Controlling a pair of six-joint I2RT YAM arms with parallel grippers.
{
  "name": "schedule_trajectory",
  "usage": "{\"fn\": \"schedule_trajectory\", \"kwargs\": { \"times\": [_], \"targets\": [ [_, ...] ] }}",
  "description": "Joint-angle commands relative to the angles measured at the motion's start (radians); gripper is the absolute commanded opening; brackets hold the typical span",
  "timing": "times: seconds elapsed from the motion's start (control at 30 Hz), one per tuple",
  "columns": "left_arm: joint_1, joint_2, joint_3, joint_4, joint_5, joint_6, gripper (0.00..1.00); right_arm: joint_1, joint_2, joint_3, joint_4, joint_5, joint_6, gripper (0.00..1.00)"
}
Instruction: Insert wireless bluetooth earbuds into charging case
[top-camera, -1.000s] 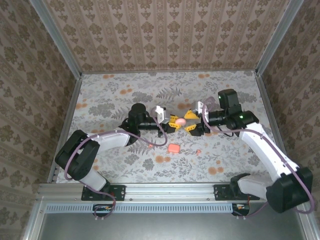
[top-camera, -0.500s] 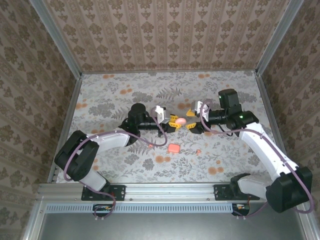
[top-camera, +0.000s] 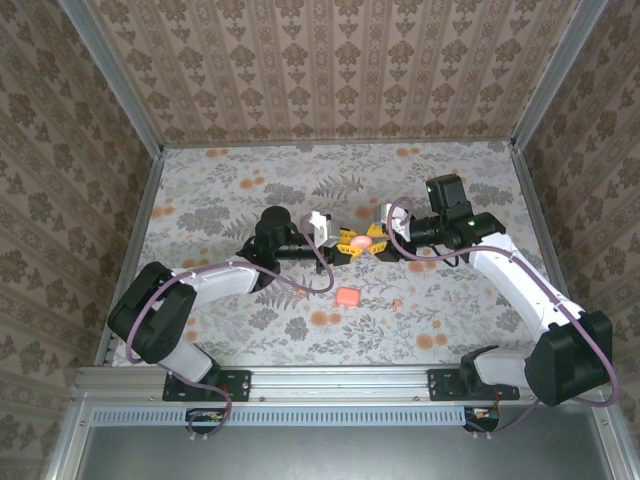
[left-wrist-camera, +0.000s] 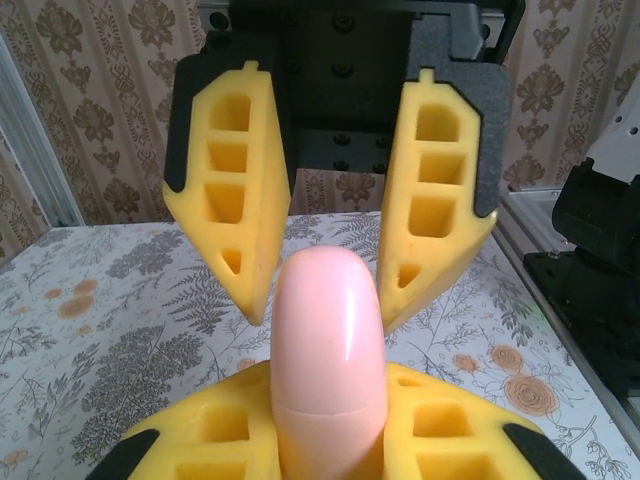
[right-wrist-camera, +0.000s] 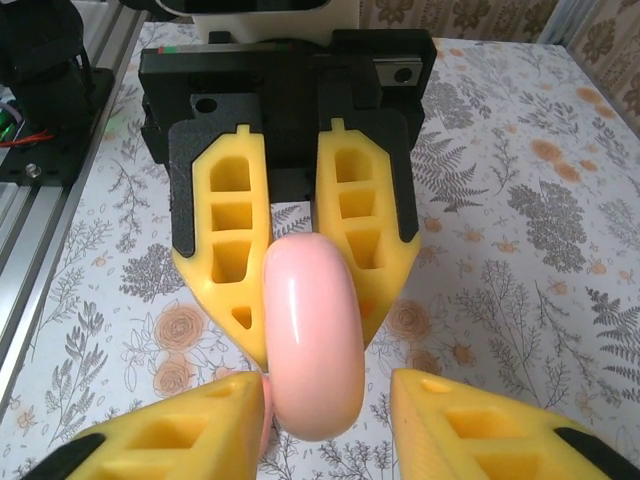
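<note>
So, both arms come off the near rail (top-camera: 330, 380) and meet nose to nose over the middle of the table (top-camera: 230, 200). The left one bows out to its own side, then lies low with the forearm pointing across. The right one runs up its side and folds back inward.

The left gripper (top-camera: 348, 243) is pinched tight on the charging case (left-wrist-camera: 328, 340), a smooth pale-pink pod with a seam, held edge-on above the flowery tabletop. The right gripper (top-camera: 378, 243) faces it with its yellow fingers on either side of the pod's free end. They look spread rather than clamped, since its own wrist cam shows a gap on one side.

Just nearer than that meeting point, a salmon-orange rounded-square piece (top-camera: 347, 296) lies flat on the table, apart from both grippers. I can't tell what it is. One tiny coral earbud (top-camera: 397, 302) sits near it, off to the right. Further back it's printed tabletop, then the wallpapered back wall (top-camera: 330, 70).
</note>
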Motion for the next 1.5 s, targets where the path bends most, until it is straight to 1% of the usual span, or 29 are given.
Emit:
{"fn": "schedule_trajectory", "kwargs": {
  "times": [0.0, 0.07, 0.2, 0.23, 0.37, 0.47, 0.53, 0.57, 0.6, 0.63, 0.67, 0.73, 0.83, 0.87, 0.93, 1.0, 1.13, 1.23, 1.47],
  "targets": [
    [-0.011, -0.030, 0.019, 0.011, 0.017, 0.026, 0.11, 0.007, 0.008, 0.027, -0.010, -0.028, -0.040, 0.29],
    [-0.011, -0.032, 0.021, 0.012, 0.017, 0.026, 0.11, 0.008, 0.008, 0.023, 0.007, -0.025, -0.043, 0.23],
    [-0.013, -0.035, 0.018, 0.005, 0.014, 0.033, 0.12, 0.008, 0.009, 0.030, 0.001, -0.018, -0.060, 0.17],
    [-0.013, -0.035, 0.017, 0.002, 0.008, 0.036, 0.15, 0.007, 0.009, 0.031, -0.005, -0.011, -0.066, 0.16],
    [-0.013, -0.041, 0.017, -0.032, -0.007, 0.063, 0.30, -0.001, 0.007, 0.042, -0.049, 0.006, -0.093, 0.15],
    [-0.012, -0.033, 0.005, -0.042, -0.037, 0.090, 0.47, -0.025, 0.005, 0.044, -0.089, 0.014, -0.110, 0.15],
    [-0.007, -0.026, -0.010, -0.039, -0.059, 0.096, 0.54, -0.048, 0.007, 0.048, -0.127, 0.027, -0.126, 0.15],
    [-0.006, -0.023, -0.014, -0.036, -0.069, 0.097, 0.56, -0.058, 0.009, 0.050, -0.143, 0.038, -0.129, 0.15],
    [-0.004, -0.021, -0.023, -0.031, -0.084, 0.095, 0.61, -0.074, 0.014, 0.051, -0.155, 0.053, -0.125, 0.15],
    [-0.002, -0.019, -0.033, -0.028, -0.104, 0.089, 0.68, -0.089, 0.022, 0.051, -0.163, 0.078, -0.116, 0.15],
    [-0.001, -0.017, -0.044, -0.020, -0.122, 0.084, 0.72, -0.099, 0.032, 0.052, -0.178, 0.103, -0.115, 0.15],
    [0.003, -0.012, -0.076, 0.004, -0.185, 0.070, 0.73, -0.116, 0.059, 0.065, -0.229, 0.166, -0.122, 0.15],
    [0.014, 0.005, -0.110, 0.026, -0.245, 0.068, 0.75, -0.135, 0.109, 0.096, -0.312, 0.249, -0.133, 0.15],
    [0.016, 0.009, -0.111, 0.022, -0.292, 0.068, 0.76, -0.141, 0.152, 0.104, -0.333, 0.268, -0.134, 0.15],
    [0.029, 0.022, -0.107, 0.018, -0.310, 0.054, 0.76, -0.161, 0.207, 0.131, -0.379, 0.290, -0.128, 0.15],
    [0.045, 0.034, -0.101, 0.007, -0.354, 0.023, 0.77, -0.190, 0.276, 0.169, -0.422, 0.308, -0.100, 0.15],
    [0.064, 0.034, -0.101, -0.014, -0.386, 0.039, 0.79, -0.232, 0.397, 0.251, -0.499, 0.353, -0.067, 0.16],
    [0.095, 0.038, -0.093, -0.030, -0.380, 0.046, 0.79, -0.267, 0.498, 0.337, -0.555, 0.359, -0.028, 0.16],
    [0.146, 0.056, -0.069, -0.055, -0.354, 0.037, 0.79, -0.300, 0.711, 0.517, -0.705, 0.388, -0.018, 0.15]
  ]
}}
